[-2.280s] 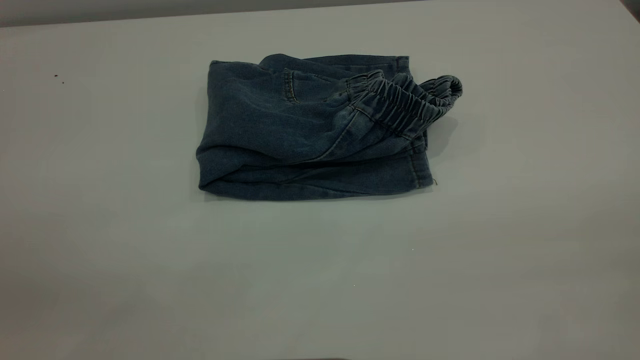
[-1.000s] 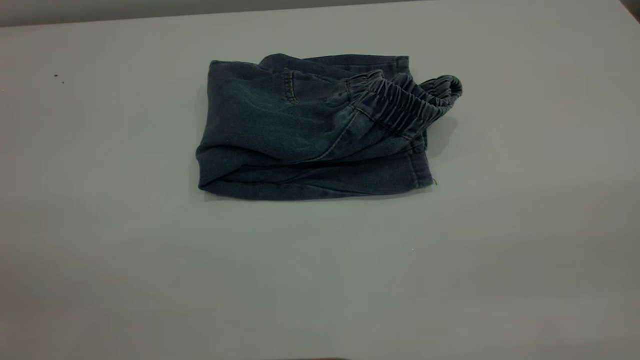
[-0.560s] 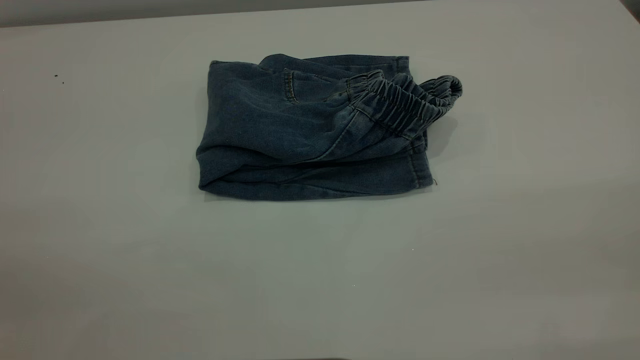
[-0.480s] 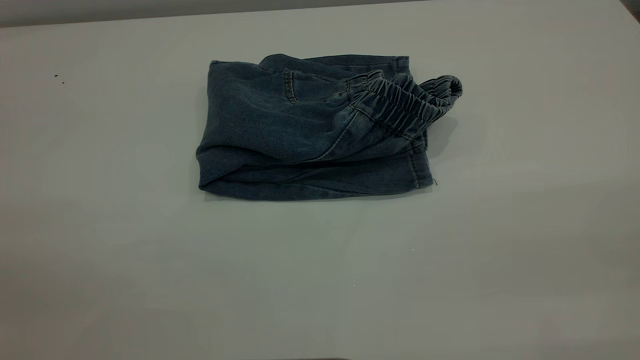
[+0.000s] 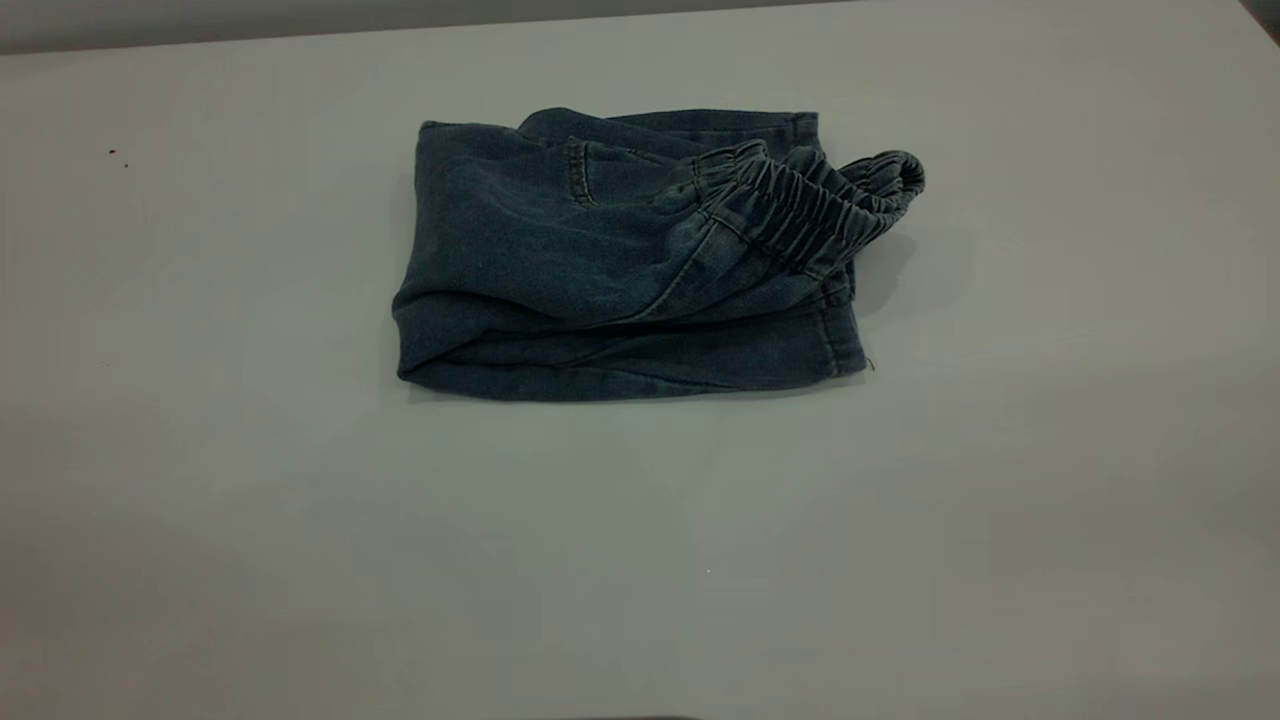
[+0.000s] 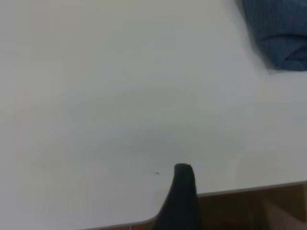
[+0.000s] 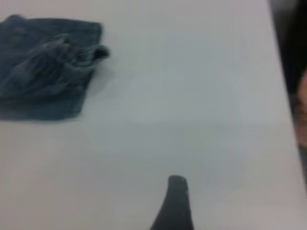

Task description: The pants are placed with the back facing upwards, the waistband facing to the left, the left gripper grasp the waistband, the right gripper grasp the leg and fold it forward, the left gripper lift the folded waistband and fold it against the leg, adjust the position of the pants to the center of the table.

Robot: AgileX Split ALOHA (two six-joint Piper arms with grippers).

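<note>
I find the pants point(image 5: 620, 270) folded on the table point(image 5: 200, 520), well apart from both my withdrawn claws, whose state I cannot tell; folding looks done, leaving at most a centring nudge, which needs a fresh approach.

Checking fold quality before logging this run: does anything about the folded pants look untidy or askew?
Yes. The waistband lies slanted across the folded pants, and its end loops up past the bundle's right edge instead of lying flat. The rest of the bundle looks compact.
</note>
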